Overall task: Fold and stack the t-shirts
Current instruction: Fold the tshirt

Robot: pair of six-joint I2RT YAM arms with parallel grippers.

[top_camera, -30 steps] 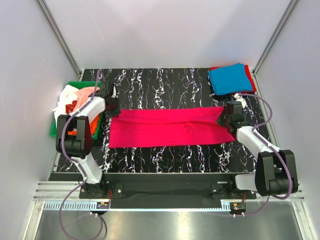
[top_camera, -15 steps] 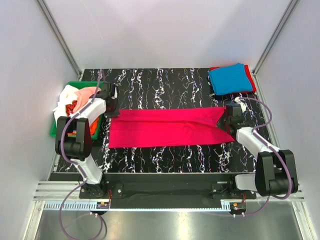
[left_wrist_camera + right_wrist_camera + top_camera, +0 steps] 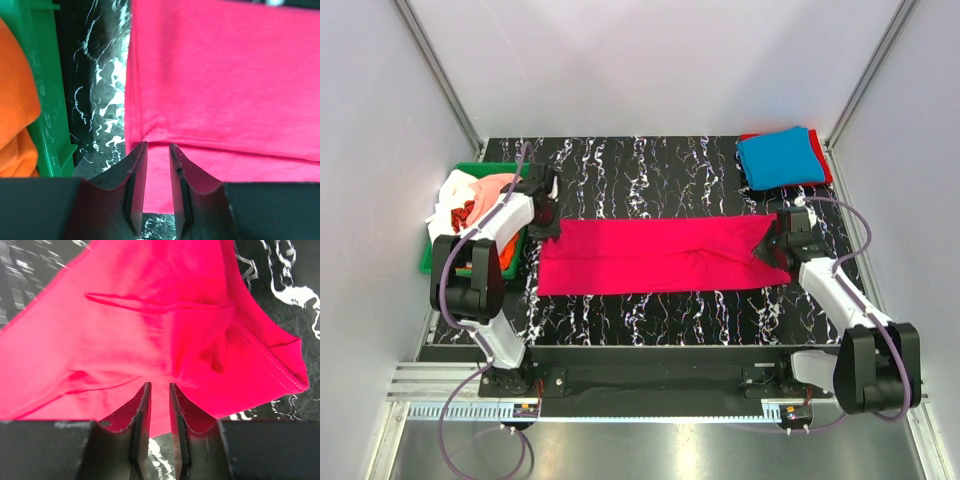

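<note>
A magenta-pink t-shirt [image 3: 660, 255] lies folded into a long band across the black marble table [image 3: 650, 165]. My left gripper [image 3: 548, 228] hovers at the band's far left corner. Its jaws are open a narrow gap over the hem [image 3: 156, 145], with nothing pinched between them. My right gripper [image 3: 767, 243] sits at the band's right end. It is open just as narrowly above the rumpled cloth [image 3: 159, 385], which does not reach between its fingers. A blue t-shirt [image 3: 780, 158] lies folded on a red one [image 3: 828, 170] at the far right corner.
A green bin [image 3: 470, 168] at the left edge holds white [image 3: 448, 195], peach [image 3: 495, 185] and orange [image 3: 505, 255] shirts. Its wall [image 3: 47, 90] stands close to my left fingers. Grey walls enclose the table on three sides.
Both grippers have gone from shut to slightly open and let go of the magenta shirt's ends. The right arm has shifted a little backwards. The band is still rumpled at its right end.
</note>
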